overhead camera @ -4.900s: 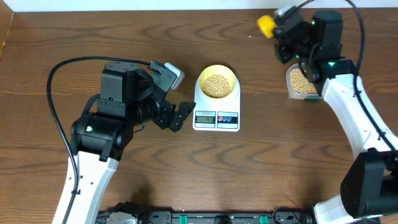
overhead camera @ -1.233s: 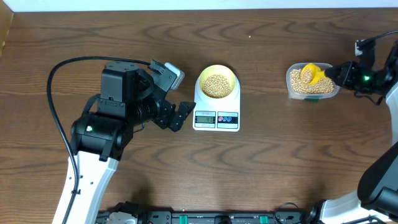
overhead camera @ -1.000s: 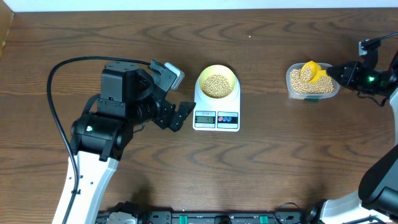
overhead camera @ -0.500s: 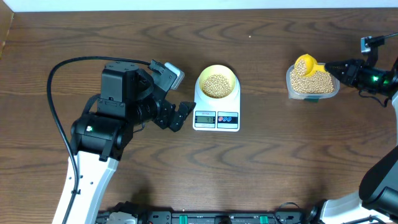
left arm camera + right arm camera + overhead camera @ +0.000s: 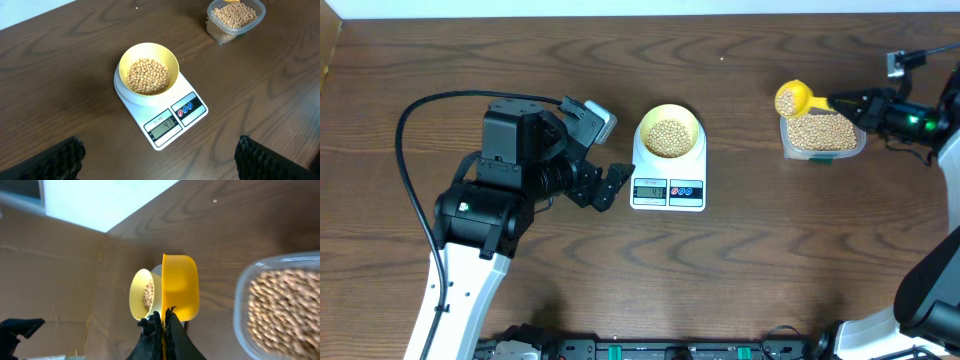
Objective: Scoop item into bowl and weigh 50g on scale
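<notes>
The pale yellow bowl (image 5: 668,133) stands on the white scale (image 5: 668,192) at mid-table, holding a heap of tan beans (image 5: 148,76). The scale's display (image 5: 164,124) reads 47. My right gripper (image 5: 853,104) is shut on the handle of a yellow scoop (image 5: 791,99), whose cup hangs over the left rim of the clear tub (image 5: 822,133) full of beans. In the right wrist view the scoop (image 5: 180,287) shows side-on, its contents hidden, with the bowl (image 5: 145,294) beyond it. My left gripper (image 5: 608,152) stands open just left of the scale, nothing between its fingers (image 5: 55,160).
The clear tub (image 5: 235,19) sits at the far right, about a bowl's width of bare wood away from the scale. A black cable (image 5: 415,180) loops over the table left of the left arm. The table's back edge runs well behind the tub.
The right gripper has lifted the scoop out of the tub's beans and carried it up and to the left, over the tub's left rim. The left arm has not moved.
</notes>
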